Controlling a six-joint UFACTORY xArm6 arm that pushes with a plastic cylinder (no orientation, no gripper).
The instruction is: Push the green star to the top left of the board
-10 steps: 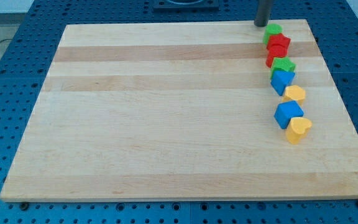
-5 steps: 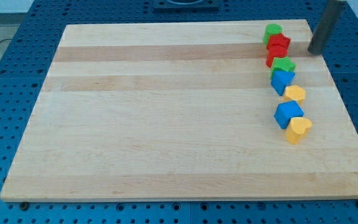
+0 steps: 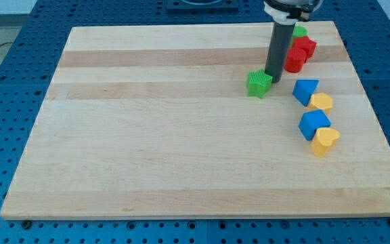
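so right now my tip (image 3: 272,73) sits touching the green star (image 3: 258,84) on its upper-right side, meaning the star lies just to the view's left and a hair below the end effector. that's the relation that counts: the goal corner is at the view's top left, so a push from the right and slightly from below would suit better, and as it stands the contact looks likely to send the star left and downward rather than up (just my read). the star looks about as wide as it is long, so no real long axis to worry over, though it might spin off the rod.

the end effector is a plain rod, nothing to open or clench, it grasps nothing and only leans on the star.

the star is in the upper right-of-centre part of the desk (image 3: 147,135), well apart from the corner. off to the view's right are two red blocks (image 3: 299,54), a green block (image 3: 299,31) peeking behind the rod, a blue block (image 3: 305,90), a yellow block (image 3: 321,102), another blue block (image 3: 313,124) and a yellow heart (image 3: 326,140). no containers anywhere.
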